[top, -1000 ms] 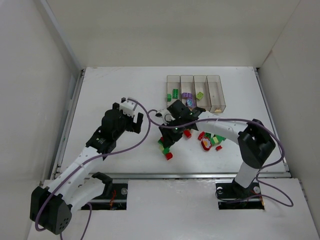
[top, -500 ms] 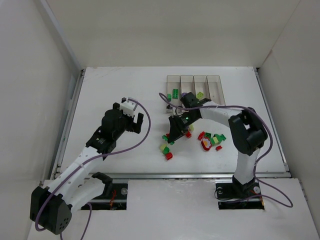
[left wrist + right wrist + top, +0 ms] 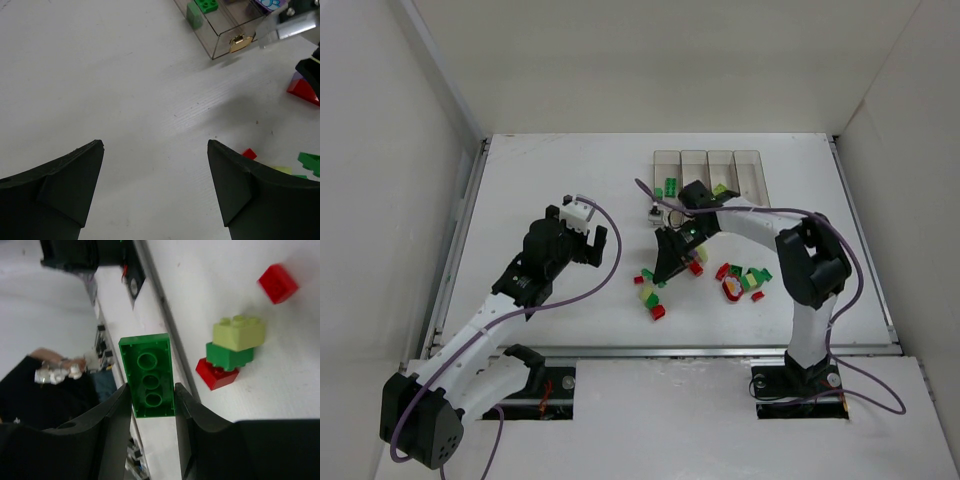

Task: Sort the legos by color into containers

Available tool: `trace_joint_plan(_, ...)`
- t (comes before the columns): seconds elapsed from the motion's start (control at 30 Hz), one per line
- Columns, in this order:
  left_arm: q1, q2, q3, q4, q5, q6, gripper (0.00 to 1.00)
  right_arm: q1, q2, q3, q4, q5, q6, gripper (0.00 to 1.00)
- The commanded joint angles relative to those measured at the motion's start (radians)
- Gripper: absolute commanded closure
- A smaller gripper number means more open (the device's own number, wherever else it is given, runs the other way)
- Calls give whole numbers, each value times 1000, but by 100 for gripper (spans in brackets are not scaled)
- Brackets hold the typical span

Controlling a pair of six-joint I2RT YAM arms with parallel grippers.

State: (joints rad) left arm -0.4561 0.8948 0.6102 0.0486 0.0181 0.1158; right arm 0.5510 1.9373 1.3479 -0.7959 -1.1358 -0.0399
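Note:
My right gripper [image 3: 151, 388] is shut on a green lego [image 3: 149, 371], which I see from its hollow underside between the two fingers. In the top view this gripper [image 3: 668, 268] hangs over loose legos [image 3: 650, 292] in front of the containers [image 3: 712, 160]. Just below it on the table sits a stack of pale yellow-green, green and red bricks [image 3: 231, 351], with a single red brick [image 3: 278, 283] further off. My left gripper [image 3: 155, 146] stands open over bare table, left of the bricks, nothing between its fingers.
A second heap of red, green and yellow-green legos [image 3: 740, 281] lies right of the right gripper. The leftmost bin [image 3: 223, 38] holds green bricks [image 3: 205, 6]. The table's front edge [image 3: 660, 350] runs just below the loose bricks.
The right arm's forearm has swung up toward the bins and its wrist has turned, still holding the green lego. The left arm has not moved.

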Motion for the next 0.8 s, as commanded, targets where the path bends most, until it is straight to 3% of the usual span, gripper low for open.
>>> trace_joint_plan(0.0,5,-14,-7,45,0,-4,18,-5,-103,98,210,108,225,94)
trace_joint_plan(0.17,5,-5,3,36,-9,-4,18,-40,-143,241,366,666,458,94)
trace_joint_plan(0.3,5,4,3,25,-27,-4,18,-60,-57,347,422,993,454,92)
trace_joint_plan(0.37,5,4,3,16,-27,5,18,-74,0,408,422,1117,443,86)
trace_joint_plan(0.57,25,26,3,7,-37,5,18,-95,217,657,353,1192,365,71)
trace_joint_plan(0.7,34,36,13,-3,-47,5,18,-115,259,674,380,1202,365,49)
trace_joint_plan(0.77,43,47,22,-12,-47,5,18,-125,259,674,400,1202,365,29)
